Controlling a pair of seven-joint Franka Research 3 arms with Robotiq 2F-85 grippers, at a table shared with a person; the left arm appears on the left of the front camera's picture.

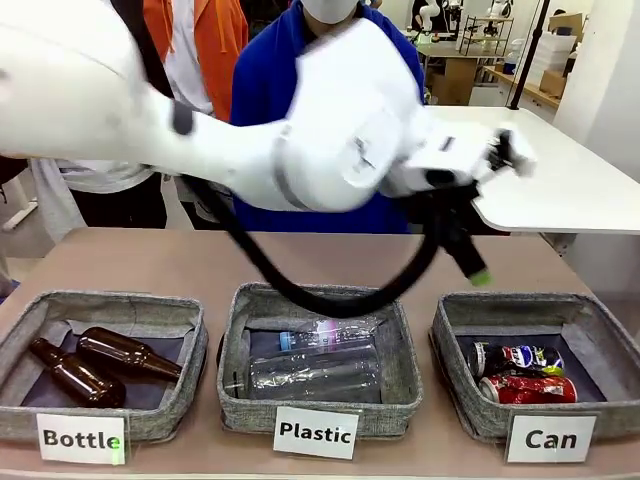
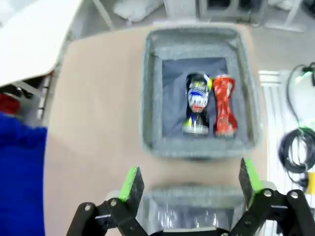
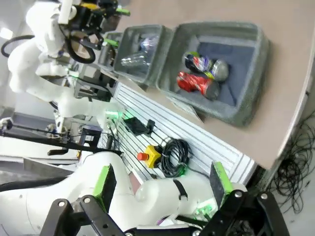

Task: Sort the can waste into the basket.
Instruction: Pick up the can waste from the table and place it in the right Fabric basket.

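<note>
Both cans lie on their sides inside the "Can" basket [image 1: 470,318], which stands at the right end of the near row; the black can [image 1: 516,358] lies farther from the robot and the red can [image 1: 528,389] nearer, just beside it, apparently touching; in the front view the long axes of both run left to right, roughly parallel to the basket's labelled front wall; the black can's open-looking metal end faces left; both are visibly dented at the waist.

In the left wrist view the same basket [image 2: 152,98] sits ahead of the fingers with the black can [image 2: 198,104] and red can [image 2: 225,105] side by side on its dark lining.

The middle basket [image 1: 405,345], labelled "Plastic", holds clear plastic bottles [image 1: 315,370] lying on their sides; the left basket [image 1: 110,305], labelled "Bottle", holds two brown glass bottles [image 1: 105,362], also lying down, one neck toward the left, the other toward the right.

The left gripper [image 2: 189,179] is released, its green-padded fingers spread wide with nothing between them; in the front view it hangs above the table, over the gap between the middle and right baskets, and the left arm [image 1: 250,130] crosses the picture.

The right gripper [image 3: 162,179] is likewise released and empty, held off the near edge of the table; a person in blue stands at the far side.
</note>
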